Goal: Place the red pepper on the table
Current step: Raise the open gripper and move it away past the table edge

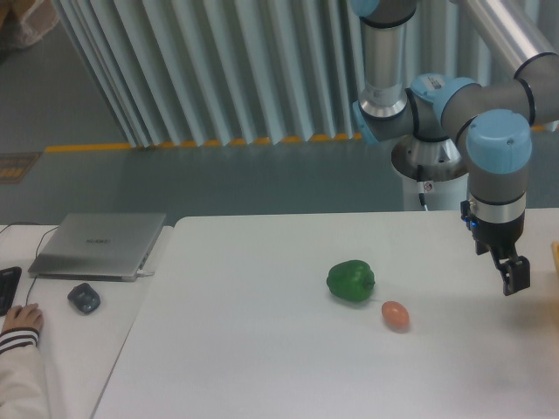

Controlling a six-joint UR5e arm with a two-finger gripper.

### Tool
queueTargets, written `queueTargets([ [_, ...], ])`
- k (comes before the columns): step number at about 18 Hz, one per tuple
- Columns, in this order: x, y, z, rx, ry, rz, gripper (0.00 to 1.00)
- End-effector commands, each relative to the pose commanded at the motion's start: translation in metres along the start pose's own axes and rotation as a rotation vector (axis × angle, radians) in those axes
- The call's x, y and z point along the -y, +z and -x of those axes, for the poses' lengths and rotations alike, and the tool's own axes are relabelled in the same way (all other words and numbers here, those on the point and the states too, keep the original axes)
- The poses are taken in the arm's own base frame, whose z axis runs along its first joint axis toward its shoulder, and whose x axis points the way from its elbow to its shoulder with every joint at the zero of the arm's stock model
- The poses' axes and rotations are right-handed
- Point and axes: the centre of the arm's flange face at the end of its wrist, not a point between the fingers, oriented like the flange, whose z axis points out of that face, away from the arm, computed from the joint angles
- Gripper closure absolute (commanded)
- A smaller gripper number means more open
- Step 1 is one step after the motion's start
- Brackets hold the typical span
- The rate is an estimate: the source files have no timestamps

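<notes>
The red pepper does not show in this view. My gripper (514, 278) hangs from the arm high above the right side of the white table (253, 349), well to the right of the green pepper. Its dark fingers (517, 272) are seen side-on as one shape, but they are open. Nothing red shows between them.
A green pepper (351, 281) lies mid-table with a small orange-tan egg-shaped object (396, 314) just right of it. A yellowish edge (555, 255) shows at the frame's right border. On the lower desk at left are a grey laptop (100, 244), a mouse (84, 298) and a person's hand (19, 319).
</notes>
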Motion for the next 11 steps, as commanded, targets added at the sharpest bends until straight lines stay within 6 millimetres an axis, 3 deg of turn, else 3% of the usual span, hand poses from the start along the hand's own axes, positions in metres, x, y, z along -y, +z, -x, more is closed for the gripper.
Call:
queueTargets([
  [11,-0.0025,0.0000,0.0044,0.074,-0.010,-0.025,0.00],
])
